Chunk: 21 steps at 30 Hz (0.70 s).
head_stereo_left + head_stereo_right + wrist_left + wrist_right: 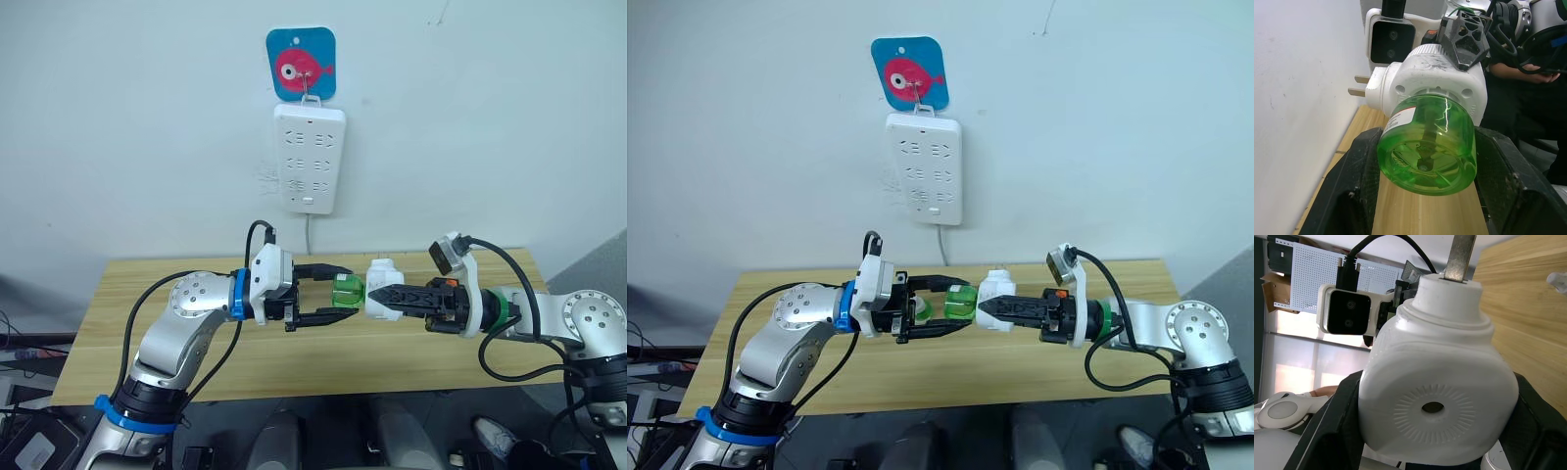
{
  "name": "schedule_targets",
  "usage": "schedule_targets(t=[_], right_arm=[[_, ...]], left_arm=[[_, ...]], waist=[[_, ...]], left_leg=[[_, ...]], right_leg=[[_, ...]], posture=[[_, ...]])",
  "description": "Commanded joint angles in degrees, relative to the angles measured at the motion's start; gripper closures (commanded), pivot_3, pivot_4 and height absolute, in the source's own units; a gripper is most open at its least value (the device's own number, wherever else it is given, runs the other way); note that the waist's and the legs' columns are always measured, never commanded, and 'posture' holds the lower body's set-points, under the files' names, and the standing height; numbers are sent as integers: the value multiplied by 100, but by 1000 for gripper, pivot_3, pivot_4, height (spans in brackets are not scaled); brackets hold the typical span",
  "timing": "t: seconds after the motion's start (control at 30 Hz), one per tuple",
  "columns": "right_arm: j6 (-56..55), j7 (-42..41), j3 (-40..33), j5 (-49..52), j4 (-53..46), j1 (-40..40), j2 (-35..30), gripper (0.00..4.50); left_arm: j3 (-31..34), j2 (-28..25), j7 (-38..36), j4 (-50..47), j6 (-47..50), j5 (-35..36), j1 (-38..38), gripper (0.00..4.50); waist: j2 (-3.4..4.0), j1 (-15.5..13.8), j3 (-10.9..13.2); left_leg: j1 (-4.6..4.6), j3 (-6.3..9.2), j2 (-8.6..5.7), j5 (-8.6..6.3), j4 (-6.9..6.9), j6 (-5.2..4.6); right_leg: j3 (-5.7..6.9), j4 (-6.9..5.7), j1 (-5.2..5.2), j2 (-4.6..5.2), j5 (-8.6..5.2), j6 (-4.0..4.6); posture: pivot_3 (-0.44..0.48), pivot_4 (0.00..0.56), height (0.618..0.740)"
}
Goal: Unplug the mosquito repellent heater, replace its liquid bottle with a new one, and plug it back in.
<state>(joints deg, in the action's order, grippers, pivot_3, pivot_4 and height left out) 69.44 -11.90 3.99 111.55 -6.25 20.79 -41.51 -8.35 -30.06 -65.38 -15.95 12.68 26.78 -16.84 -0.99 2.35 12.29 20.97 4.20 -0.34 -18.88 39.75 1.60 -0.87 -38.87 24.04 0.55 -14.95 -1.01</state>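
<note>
While both arms meet in mid-air above the wooden table (196,362), the mosquito repellent heater (382,287) sits between them, held off the tabletop and unplugged. It is a small, rounded unit of glossy white plastic; the right wrist view shows its smooth domed face with a round vent hole ringed by fine radial ribs, and a stepped neck with a flat metal prong standing out of it. The right gripper (382,300) has its two black, lattice-ribbed fingers clamped on the heater's sides. Screwed into the heater's other end is the liquid bottle (346,291), a squat cylinder of clear green plastic with a rounded bottom, a white-and-red label near its neck, and a thin wick visible through its wall. The left gripper (338,290) has its matte black fingers on either side of the bottle, closed against its wall in the left wrist view. From that view the heater's base shows scuffed white plastic with small screw holes, and two flat prongs point toward the pale wall.

On that wall, above the table, hangs a long white power strip (309,159) with rows of sockets, its cord running down behind the table. It hangs from a blue square hook plate (301,63) bearing a pink fish.
</note>
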Motion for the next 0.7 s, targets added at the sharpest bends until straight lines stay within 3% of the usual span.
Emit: schedule_targets(t=[0.03,0.2,0.37,0.5,0.6,0.7], right_arm=[[53,-131,-135,145,-264,103,28,1411],[108,-263,-148,145,-486,191,-168,1411],[113,-342,-89,145,-985,230,-443,1411],[-64,-330,-26,145,-1175,201,-457,1411],[-167,-317,-24,145,-1204,150,-438,1411],[-246,-344,-75,145,-1190,61,-429,1411]], left_arm=[[-84,-96,87,-280,788,358,-197,2077],[-210,-630,5,-84,3406,1376,-957,2077],[-155,-538,76,814,5153,2052,-2136,2078],[-62,-258,81,1107,4764,1897,-2499,2078],[85,-181,60,1017,4179,1715,-2404,1044],[123,-174,-99,621,2837,1180,-2034,188]], waist=[[0,-5,0],[-1,6,0],[-1,32,1],[-1,52,1],[0,62,1],[0,73,1]], left_leg=[[0,0,0,0,0,0],[2,3,-2,0,2,0],[5,5,-6,0,4,0],[6,5,-5,0,2,0],[8,5,-1,1,0,2],[8,5,2,1,-4,4]], right_leg=[[0,0,0,0,0,0],[4,-4,0,-4,-1,-1],[9,-2,2,-30,-2,-4],[6,-1,4,-27,-2,-3],[5,-2,9,-2,-1,-2],[5,-3,12,0,-1,-1]], posture=[[-60,178,740],[-63,181,740],[-74,180,740],[-83,178,740],[-85,179,740],[-85,183,740]])
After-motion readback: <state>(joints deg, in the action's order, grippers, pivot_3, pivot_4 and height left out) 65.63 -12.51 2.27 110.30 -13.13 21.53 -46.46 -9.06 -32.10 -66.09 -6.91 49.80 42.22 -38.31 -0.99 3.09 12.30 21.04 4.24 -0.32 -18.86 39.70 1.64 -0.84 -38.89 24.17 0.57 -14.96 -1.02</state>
